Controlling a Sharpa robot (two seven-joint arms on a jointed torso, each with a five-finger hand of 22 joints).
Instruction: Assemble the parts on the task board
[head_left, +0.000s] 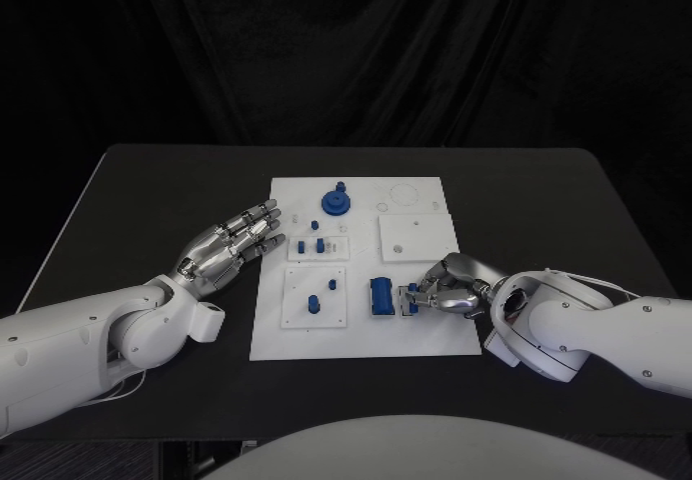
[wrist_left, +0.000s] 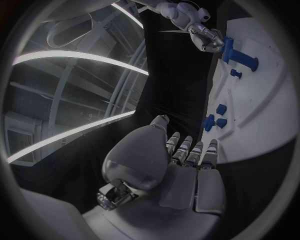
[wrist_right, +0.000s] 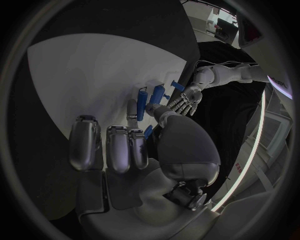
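The white task board (head_left: 433, 335) lies mid-table. A long blue block (head_left: 381, 296) lies on its front right part, also seen as the blue block (wrist_left: 240, 55) and the blue block (wrist_right: 153, 97). My right hand (head_left: 447, 290) reaches in from the right, its fingertips at the block's right side; a sliver of blue (wrist_right: 148, 131) shows between thumb and fingers, and whether they grip it is unclear. My left hand (head_left: 228, 245) is held open above the table, just off the board's left edge, holding nothing. A round blue part with a knob (head_left: 336, 203) stands at the board's far side.
Two small blue pegs (head_left: 312, 244) stand in a square insert left of centre, and two more pegs (head_left: 322, 294) in the insert nearer me. A plain white square plate (head_left: 415, 236) sits on the board's right half. Black table surrounds the board.
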